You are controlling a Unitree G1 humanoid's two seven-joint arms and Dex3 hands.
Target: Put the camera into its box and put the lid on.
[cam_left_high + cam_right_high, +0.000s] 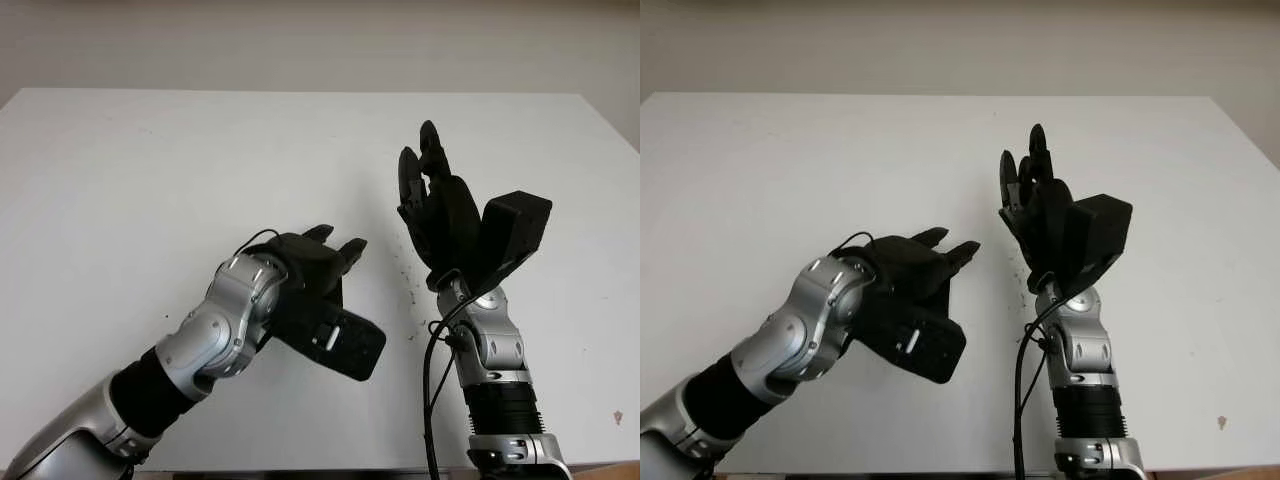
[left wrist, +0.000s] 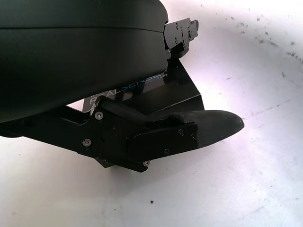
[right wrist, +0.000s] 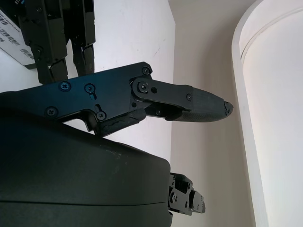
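My left hand (image 1: pixel 335 241) hovers over the near middle of the white table (image 1: pixel 150 170), open around a black box, fingers pointing to the far right. My right hand (image 1: pixel 420 160) is raised above the table to its right, open and empty, fingers pointing up and away. In the left wrist view one finger (image 2: pixel 208 125) reaches over bare tabletop. In the right wrist view a finger (image 3: pixel 199 106) points toward a wall, and a white surface with a barcode label (image 3: pixel 12 40) shows behind the other fingers.
Small dark specks (image 1: pixel 410 290) dot the table between the two hands. A black cable (image 1: pixel 432 400) runs along my right forearm. The table's far edge meets a pale wall (image 1: pixel 320 40). A tiny mark (image 1: pixel 617 417) lies near the right front corner.
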